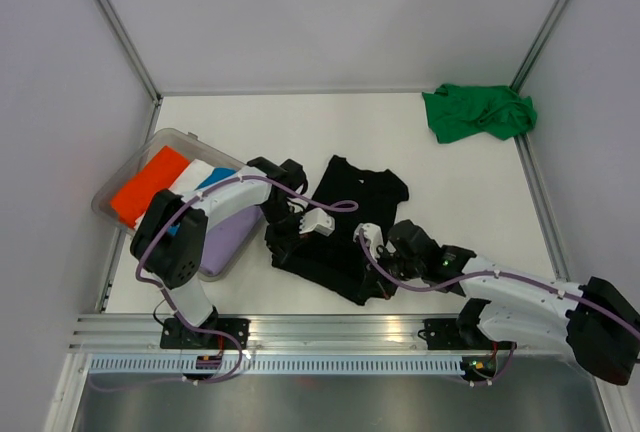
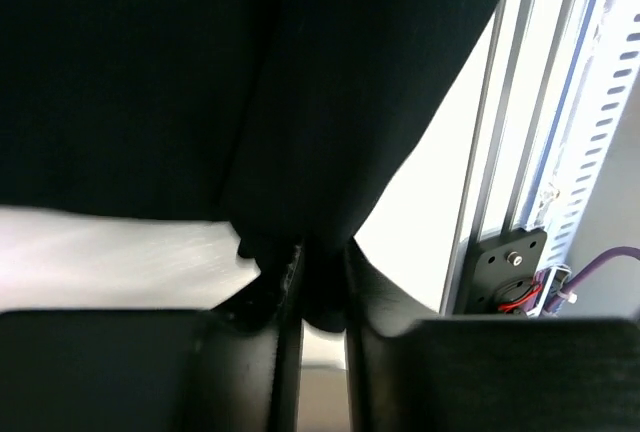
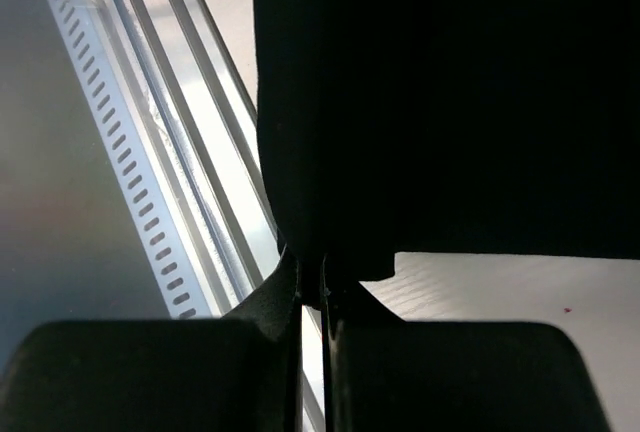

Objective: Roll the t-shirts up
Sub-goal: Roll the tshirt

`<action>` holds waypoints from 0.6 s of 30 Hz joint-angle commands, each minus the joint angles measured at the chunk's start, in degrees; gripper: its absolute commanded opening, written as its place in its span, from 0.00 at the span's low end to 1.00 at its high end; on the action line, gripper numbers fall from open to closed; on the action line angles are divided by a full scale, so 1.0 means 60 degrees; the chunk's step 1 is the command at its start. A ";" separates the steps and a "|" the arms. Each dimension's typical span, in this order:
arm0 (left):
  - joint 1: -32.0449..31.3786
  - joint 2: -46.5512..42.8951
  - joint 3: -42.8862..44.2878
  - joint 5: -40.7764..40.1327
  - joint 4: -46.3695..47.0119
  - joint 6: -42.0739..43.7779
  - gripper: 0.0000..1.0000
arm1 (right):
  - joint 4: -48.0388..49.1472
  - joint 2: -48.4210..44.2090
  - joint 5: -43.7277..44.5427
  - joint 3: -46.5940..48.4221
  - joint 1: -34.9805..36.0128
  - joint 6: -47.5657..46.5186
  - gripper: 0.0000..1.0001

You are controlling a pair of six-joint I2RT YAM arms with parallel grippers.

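Both grippers are clamping the black t-shirt (image 1: 345,214): the left gripper (image 2: 318,287) is bunching a fold between its jaws and the right gripper (image 3: 312,287) is pinching the edge nearest it (likely to lift that side together and start the roll). The green t-shirt (image 1: 478,112) is lying crumpled well beyond the right gripper.

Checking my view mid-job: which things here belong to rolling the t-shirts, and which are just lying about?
For the job: black shirt, pinched by left hand and right hand; green shirt, crumpled in the far right corner.
Lying about: clear bin at left; folded clothes in it.
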 commanded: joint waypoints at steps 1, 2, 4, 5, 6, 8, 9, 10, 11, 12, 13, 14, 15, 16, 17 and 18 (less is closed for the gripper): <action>0.0081 0.0151 0.0456 0.0363 -0.0196 0.0154 0.30 | 0.1419 -0.0888 -0.0502 -0.0933 -0.0142 0.2164 0.00; 0.0081 0.0166 0.0471 0.0363 -0.0166 0.0095 0.32 | 0.1656 -0.0977 -0.0633 -0.1283 -0.0187 0.2328 0.01; 0.0081 0.0181 0.0486 0.0407 -0.0049 -0.0038 0.38 | 0.2331 -0.1109 -0.0736 -0.1549 -0.0406 0.2666 0.00; 0.0081 0.0152 0.0471 0.0451 -0.0034 -0.0052 0.40 | 0.2449 -0.1168 -0.0867 -0.1754 -0.0465 0.2899 0.00; 0.0081 0.0093 0.0471 0.0524 -0.0020 -0.0082 0.41 | 0.2653 -0.1197 -0.0927 -0.1872 -0.0567 0.3003 0.00; 0.0081 0.0064 0.0384 0.0656 -0.0034 -0.0126 0.43 | 0.2757 -0.1140 -0.1088 -0.2135 -0.0846 0.3121 0.00; 0.0081 0.0049 0.0354 0.0656 -0.0049 -0.0126 0.43 | 0.2786 -0.1096 -0.1321 -0.2194 -0.0948 0.3150 0.00; 0.0081 0.0034 0.0340 0.0656 -0.0063 -0.0140 0.43 | 0.2772 -0.0979 -0.1439 -0.2239 -0.1239 0.3150 0.00; 0.0081 0.0020 0.0267 0.0671 -0.0049 -0.0155 0.44 | 0.2787 -0.0906 -0.1585 -0.2312 -0.1416 0.3208 0.00; 0.0081 0.0019 0.0237 0.0700 -0.0063 -0.0184 0.43 | 0.2816 -0.0847 -0.1906 -0.2341 -0.1592 0.3209 0.00; 0.0081 0.0048 0.0222 0.0729 -0.0049 -0.0199 0.41 | 0.2830 -0.0774 -0.2039 -0.2356 -0.1913 0.3209 0.00; 0.0081 0.0078 0.0237 0.0788 -0.0078 -0.0257 0.35 | 0.2831 -0.0657 -0.2186 -0.2400 -0.2047 0.3194 0.00; 0.0081 0.0107 0.0280 0.0875 -0.0194 -0.0388 0.14 | 0.2758 -0.0598 -0.2289 -0.2400 -0.2179 0.3223 0.00; 0.0081 0.0238 0.0353 0.0963 -0.0369 -0.0375 0.07 | 0.2656 -0.0467 -0.2507 -0.2386 -0.2310 0.3267 0.00; 0.0081 0.0283 0.0514 0.1080 -0.0676 -0.0317 0.03 | 0.2626 -0.0393 -0.2654 -0.2386 -0.2370 0.3383 0.00; 0.0081 0.0327 0.0573 0.1183 -0.0925 -0.0186 0.02 | 0.2524 -0.0349 -0.2772 -0.2429 -0.2385 0.3689 0.00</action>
